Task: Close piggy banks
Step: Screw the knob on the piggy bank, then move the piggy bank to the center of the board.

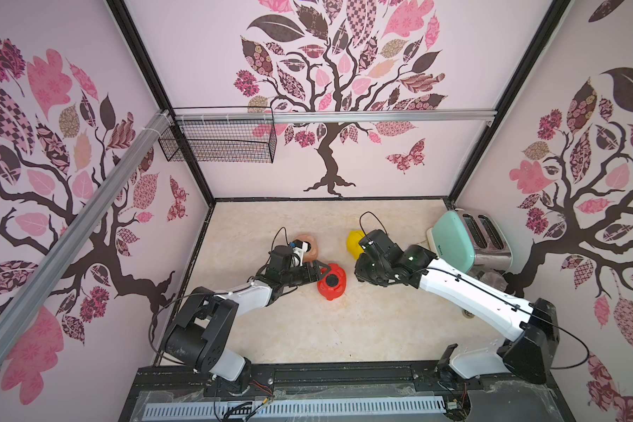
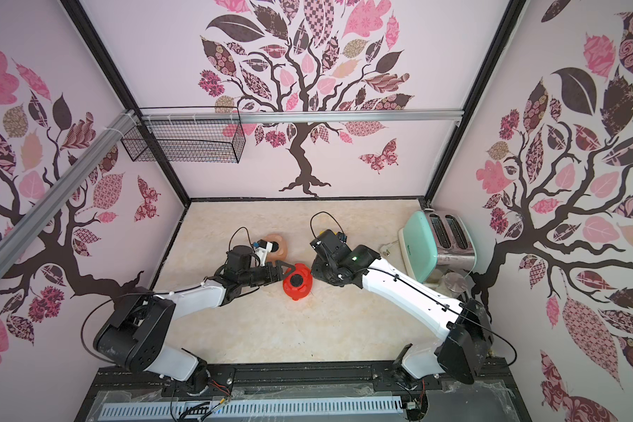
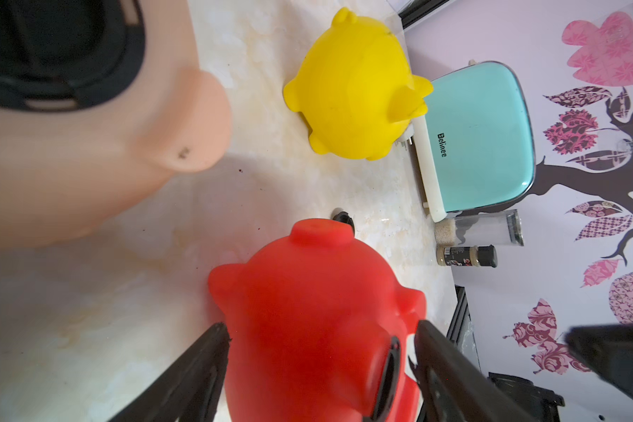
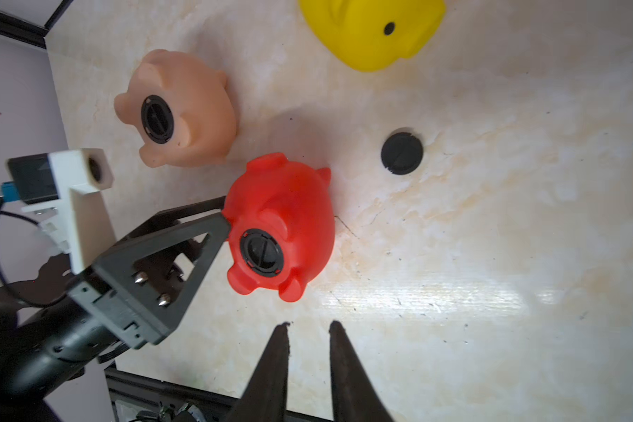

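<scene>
The red piggy bank lies belly-up mid-table with a black plug seated in its belly hole. My left gripper is shut on it, one finger on each flank, as both top views also show. The peach piggy bank lies just behind it, also with a plug in its hole. The yellow piggy bank lies farther right, its belly hole hidden. A loose black plug rests on the table between the red and yellow pigs. My right gripper hovers near the red pig, open and empty.
A mint-green toaster stands at the right wall. A spice jar and a clear glass lie in front of it. A wire basket hangs on the back wall. Walls close in three sides.
</scene>
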Robot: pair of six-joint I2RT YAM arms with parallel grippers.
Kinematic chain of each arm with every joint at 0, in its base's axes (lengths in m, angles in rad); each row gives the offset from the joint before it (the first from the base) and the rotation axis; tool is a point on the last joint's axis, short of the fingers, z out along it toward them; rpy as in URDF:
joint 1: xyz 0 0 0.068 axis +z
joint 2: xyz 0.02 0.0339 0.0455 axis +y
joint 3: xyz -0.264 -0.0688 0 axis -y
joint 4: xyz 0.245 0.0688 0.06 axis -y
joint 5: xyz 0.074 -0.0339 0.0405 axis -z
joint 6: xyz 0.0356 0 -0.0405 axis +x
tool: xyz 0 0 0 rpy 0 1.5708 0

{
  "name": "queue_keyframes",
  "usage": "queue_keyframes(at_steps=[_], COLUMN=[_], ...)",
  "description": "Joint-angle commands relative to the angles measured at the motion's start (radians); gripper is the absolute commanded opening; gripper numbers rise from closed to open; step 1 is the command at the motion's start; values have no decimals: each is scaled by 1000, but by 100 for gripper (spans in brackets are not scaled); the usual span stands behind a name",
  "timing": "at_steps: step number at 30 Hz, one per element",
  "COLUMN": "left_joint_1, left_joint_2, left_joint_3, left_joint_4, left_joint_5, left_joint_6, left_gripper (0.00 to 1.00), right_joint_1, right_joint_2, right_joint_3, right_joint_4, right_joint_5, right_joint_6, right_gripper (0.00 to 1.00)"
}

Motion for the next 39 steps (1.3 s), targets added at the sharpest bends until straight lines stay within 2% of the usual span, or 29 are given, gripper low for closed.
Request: queue_keyframes(at_steps=[1,4,8,11,17,22,26,29,33,35,39], left_joint_1=[-1,-4,-4,-4,0,1,0,0,0,0,0], left_joint_2=[-92,-196,-368,-510,-748,-888,-960,-1001,-1045,-1060,-1071], left_joint_3=[37,51,79,104,195,256,276,248,192,191,179], left_joint_4=[-81,-202,-406,-560,-931,-1131,-1199,-1153,-1131,-1133,-1122], left_joint_5=[-26,-61,-130,-189,-352,-447,-539,-485,-555,-558,-547], left_joint_6=[12,13,37,65,158,241,273,299,288,289,290], left_gripper=[82,82,82,82,86,88,91,91,91,91,92], right_joint_1=[-8,-16,-17,-18,-19,-19,-19,-19,-19,-19,-20], right_joint_2=[-69,-138,-231,-317,-476,-553,-590,-602,-598,-587,-538], right_joint_3=[-31,-62,-91,-165,-316,-397,-452,-485,-506,-503,-466], right_joint_4=[8,20,-48,-44,20,85,135,150,181,202,239], right_joint_5=[67,111,264,302,309,271,229,227,223,237,255], right_joint_6=[-107,-190,-308,-385,-428,-474,-534,-571,-606,-612,-630], right_gripper=[27,36,47,52,58,65,69,73,83,89,94])
